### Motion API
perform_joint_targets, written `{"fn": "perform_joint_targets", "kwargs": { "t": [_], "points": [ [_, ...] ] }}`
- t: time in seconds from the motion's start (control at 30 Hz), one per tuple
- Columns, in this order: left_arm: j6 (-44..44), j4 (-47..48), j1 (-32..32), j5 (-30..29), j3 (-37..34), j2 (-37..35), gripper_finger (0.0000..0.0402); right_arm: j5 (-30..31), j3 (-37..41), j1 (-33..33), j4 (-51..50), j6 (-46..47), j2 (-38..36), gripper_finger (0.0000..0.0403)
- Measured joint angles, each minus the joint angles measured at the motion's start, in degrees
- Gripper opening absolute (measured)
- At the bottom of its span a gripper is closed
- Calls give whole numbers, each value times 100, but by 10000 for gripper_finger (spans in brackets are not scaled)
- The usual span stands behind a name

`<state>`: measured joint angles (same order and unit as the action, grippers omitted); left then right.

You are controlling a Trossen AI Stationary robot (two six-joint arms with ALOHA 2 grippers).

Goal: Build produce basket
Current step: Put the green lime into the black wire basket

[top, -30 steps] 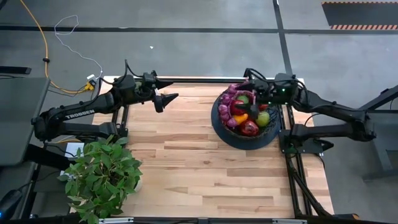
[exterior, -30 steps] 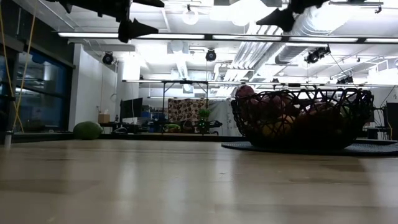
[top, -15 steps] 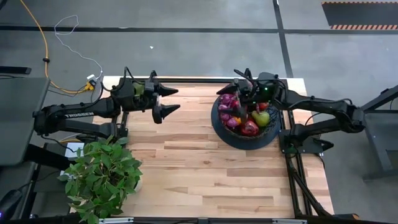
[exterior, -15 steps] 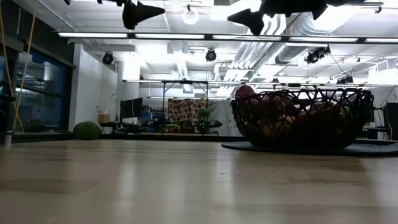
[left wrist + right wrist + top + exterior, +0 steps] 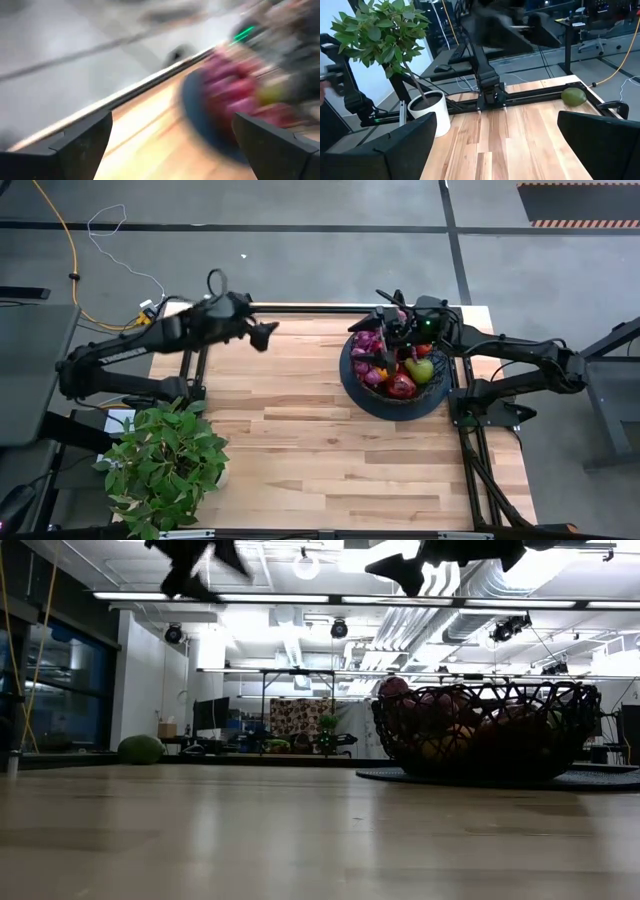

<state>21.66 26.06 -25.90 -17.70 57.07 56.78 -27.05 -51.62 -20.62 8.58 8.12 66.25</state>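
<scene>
The round black wire-mesh basket, on its dark round base, already carries most of the produce: purple grape bunches, a red apple, a green pear and something orange between them. The right gripper hangs above the basket's far rim with its fingers spread wide and nothing between them. The left gripper is well off to that gripper's side, over the far edge of the table, also wide open and empty; its wrist view is smeared, so the arm appears to be swinging.

One green rounded fruit, a lime or similar, lies alone at the far left corner of the tabletop, near the left arm's base and well apart from the basket. It looks like the last piece to collect. The left gripper would do well to come down over it squarely, fingers either side of its widest part, and close gently, since a round fruit will roll off a glancing touch. It should then be carried high enough to clear the basket's rim and released low over a gap among the fruit, once the right gripper is clear.

The pale butcher-block wooden table is otherwise bare, save a leafy green plant in a white pot at the near left corner. Beyond lie grey floor, a yellow cable and, in the low view, a lit workshop with ceiling strip lights.
</scene>
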Motion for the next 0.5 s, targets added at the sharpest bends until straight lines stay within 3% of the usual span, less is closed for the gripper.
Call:
{"fn": "perform_joint_targets", "kwargs": {
  "t": [0.1, 0.33, 0.5],
  "points": [
    [217, 1375, -625, -375, 457, 415, 399, 2, 0, 0, -126, 0, -1, 397],
    [325, 3180, -1827, -1020, 514, 1485, 399, 2, 0, 2, -344, 222, -1, 397],
    [369, 3321, -2328, -1256, 263, 2126, 399, 2, 0, 2, -345, 205, 1, 397]
  ]
}}
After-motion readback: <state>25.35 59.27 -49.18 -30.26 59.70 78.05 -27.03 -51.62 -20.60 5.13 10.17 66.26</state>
